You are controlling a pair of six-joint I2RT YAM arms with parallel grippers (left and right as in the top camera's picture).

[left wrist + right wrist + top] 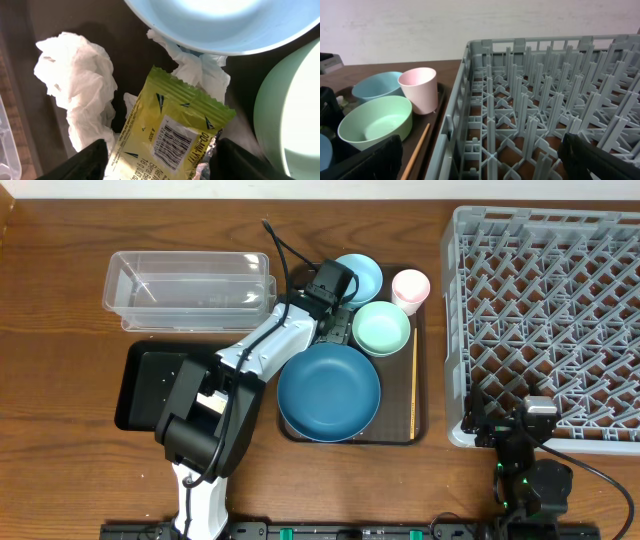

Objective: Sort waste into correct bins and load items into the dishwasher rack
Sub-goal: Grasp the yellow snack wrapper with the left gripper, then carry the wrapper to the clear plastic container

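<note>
My left gripper (160,162) hangs low over the brown serving tray (400,438), open, one finger at each side of the yellow-green wrapper (170,130). Crumpled white tissue (75,85) lies left of the wrapper, and more tissue (200,67) is tucked under the light blue bowl (225,20). The mint green bowl (381,327), pink cup (410,287), dark blue plate (328,392) and chopsticks (414,385) share that tray. The right gripper (480,165) stands open at the near edge of the grey dishwasher rack (530,100), holding nothing.
A clear plastic tub (190,256) stands at the back left. A shallow black tray (150,385) sits in front of it, partly under my left arm. The rack (545,320) fills the right side.
</note>
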